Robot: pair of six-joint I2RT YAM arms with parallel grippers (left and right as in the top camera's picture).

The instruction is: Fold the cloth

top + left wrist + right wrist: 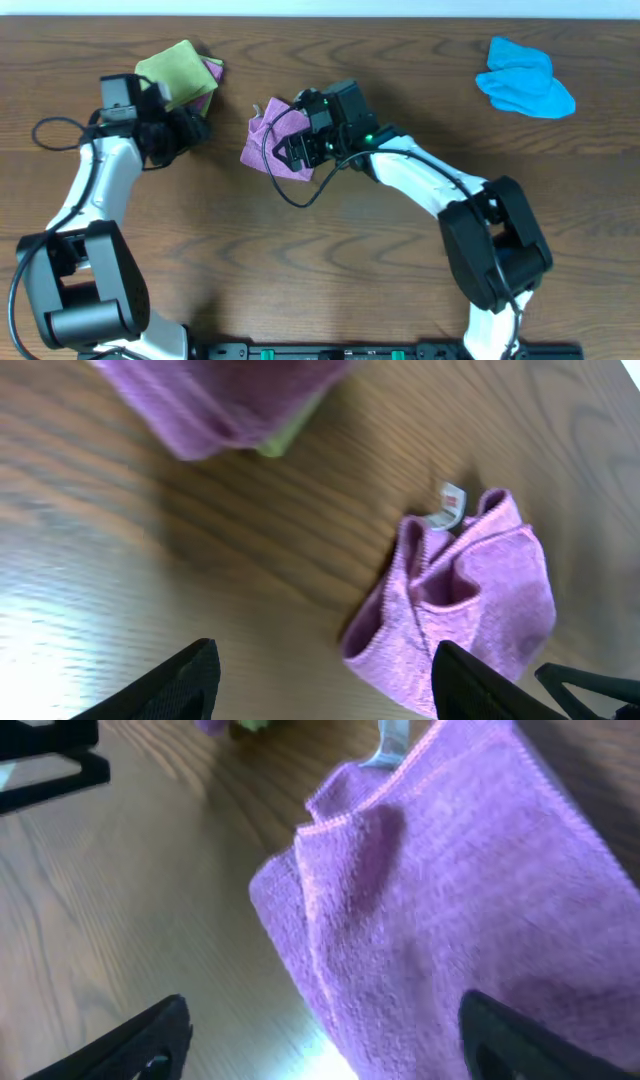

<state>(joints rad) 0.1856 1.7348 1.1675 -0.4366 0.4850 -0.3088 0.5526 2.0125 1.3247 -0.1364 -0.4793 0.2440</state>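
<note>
Overhead: the cloth (268, 142) lies bunched at the centre of the table (330, 260), with its long axis running far-to-near and tilted a bit toward the right at the near end. The right gripper (296, 150) sits directly over the cloth's right half, so the right arm is clearly the nearer one. The left gripper (185, 130) is off to the left with bare wood between it and the cloth, just beside the lime-green cloth (175, 70) stacked at far left. The blue cloth (525, 78) is far right, well apart. Jaw opening can't be read from this view. Left wrist: the left gripper (325, 660) is spread wide and holding nothing. The cloth (470, 600) lies ahead and to the right of its gap, with a white tag (448, 510) at the far corner and folds puckered on top, so it is not flat. The right-hand finger (470, 680) overlaps the cloth's near edge in the view; I can't tell whether it touches. Right wrist: the right gripper (325, 1020) is also wide open and gripping nothing. The cloth (450, 900) fills the space ahead and to the right, its hemmed edge running diagonally with a raised wrinkle near the left corner. My judgement is that the next pinch belongs to the right arm, aimed at that left hemmed edge.
</note>
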